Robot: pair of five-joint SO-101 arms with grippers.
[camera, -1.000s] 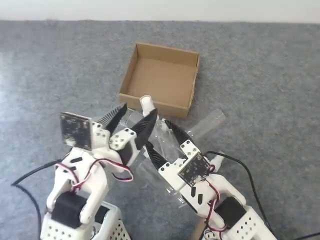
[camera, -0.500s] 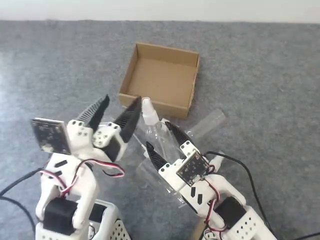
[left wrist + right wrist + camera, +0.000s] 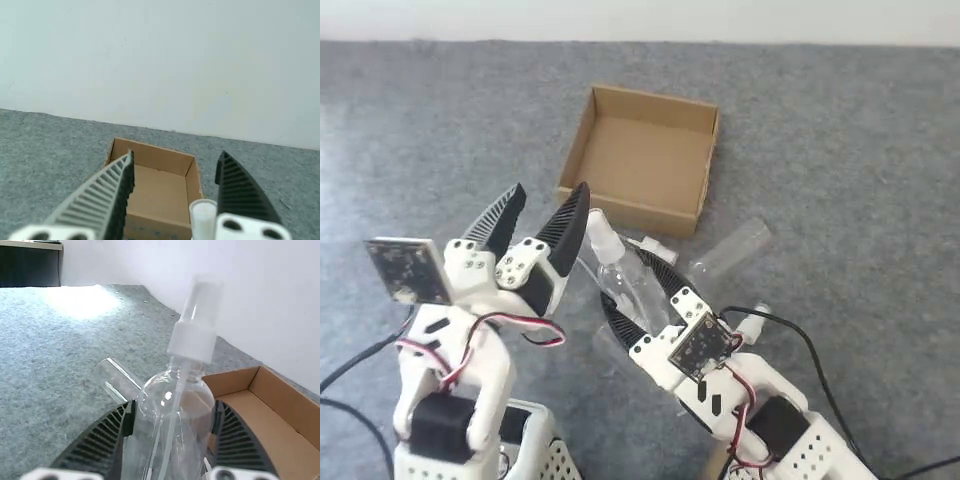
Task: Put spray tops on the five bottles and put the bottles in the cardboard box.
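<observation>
Your right gripper (image 3: pixel 623 276) pinches a clear bottle (image 3: pixel 620 272) just in front of the cardboard box (image 3: pixel 625 213), on the side that faces the arms, with its fingers pressed against the bottle's sides. The bottle leans toward the box. Its white spray top (image 3: pixel 601 229) sits on the neck, close to that wall; you cannot tell whether it is fully seated. In the right wrist view the frame edge cuts off the bottle's base.

Your left gripper (image 3: pixel 548 190) hangs spread wide with nothing in it, near the box's corner and just beside the spray top.

A second bottle (image 3: pixel 735 245) lies on its side on the grey carpet (image 3: pixel 860 150) near the box's other arm-side corner. More clear plastic lies under the right arm, farther from the box, too see-through and overlapped to count as bottles.
</observation>
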